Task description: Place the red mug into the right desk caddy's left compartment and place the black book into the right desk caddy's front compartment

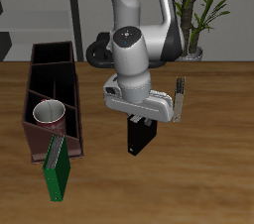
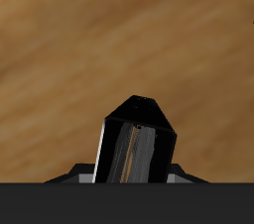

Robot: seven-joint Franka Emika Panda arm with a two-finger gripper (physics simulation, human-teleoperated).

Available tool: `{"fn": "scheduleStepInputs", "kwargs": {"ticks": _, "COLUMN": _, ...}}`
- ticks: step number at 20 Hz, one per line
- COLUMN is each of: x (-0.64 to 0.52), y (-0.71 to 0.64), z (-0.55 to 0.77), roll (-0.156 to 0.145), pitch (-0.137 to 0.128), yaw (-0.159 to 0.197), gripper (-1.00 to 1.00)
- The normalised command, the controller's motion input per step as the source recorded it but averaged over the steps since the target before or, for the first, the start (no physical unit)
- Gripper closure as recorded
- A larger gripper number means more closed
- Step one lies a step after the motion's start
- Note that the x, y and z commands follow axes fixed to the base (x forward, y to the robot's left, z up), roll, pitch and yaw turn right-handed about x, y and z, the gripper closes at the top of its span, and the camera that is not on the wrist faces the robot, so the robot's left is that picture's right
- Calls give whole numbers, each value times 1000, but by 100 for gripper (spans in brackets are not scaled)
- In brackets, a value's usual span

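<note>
We see the arm bent over the middle of the wooden table (image 1: 213, 168), with the gripper (image 1: 142, 119) pointing down. The jaws are clamped on the black book (image 1: 140, 135), which hangs upright beneath them; whether its lower edge touches the table or sits just above it, we cannot tell. In the wrist view the black book (image 2: 137, 144) fills the space close to the camera, its dark covers on either side of a pale page edge, with only bare wood grain beyond it.

The right desk caddy (image 1: 50, 69) stands well apart from the book, a long dark reddish-brown box divided into sections. The red mug (image 1: 49, 115) sits upright inside 1 of its sections toward the table's front edge, its light grey inside facing up. A green book (image 1: 58, 167) stands upright just in front of the caddy's end nearest the front edge.

Behind the table we see a potted plant (image 1: 198, 10) and a light grey shelf (image 1: 45, 10).
</note>
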Motion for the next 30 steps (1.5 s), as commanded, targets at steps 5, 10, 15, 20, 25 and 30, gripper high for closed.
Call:
{"fn": "scheduleStepInputs", "kwargs": {"ticks": 5, "x": -87, "y": -69, "z": 324, "roll": 6, "pitch": -35, "yaw": 50, "gripper": 100}}
{"fn": "scheduleStepInputs", "kwargs": {"ticks": 10, "x": -106, "y": -134, "z": 427, "roll": -7, "pitch": -35, "yaw": 69, "gripper": 100}}
{"fn": "scheduleStepInputs", "kwargs": {"ticks": 15, "x": -187, "y": -408, "z": 740, "roll": -24, "pitch": -35, "yaw": 143, "gripper": 100}}
{"fn": "scheduleStepInputs", "kwargs": {"ticks": 20, "x": -114, "y": -365, "z": 472, "roll": -28, "pitch": -36, "yaw": 71, "gripper": 100}}
{"fn": "scheduleStepInputs", "kwargs": {"ticks": 25, "x": -192, "y": -518, "z": 505, "roll": -46, "pitch": -50, "yaw": 77, "gripper": 100}}
{"fn": "scheduleStepInputs", "kwargs": {"ticks": 30, "x": -161, "y": -336, "z": 166, "roll": -37, "pitch": 1, "yaw": 43, "gripper": 100}}
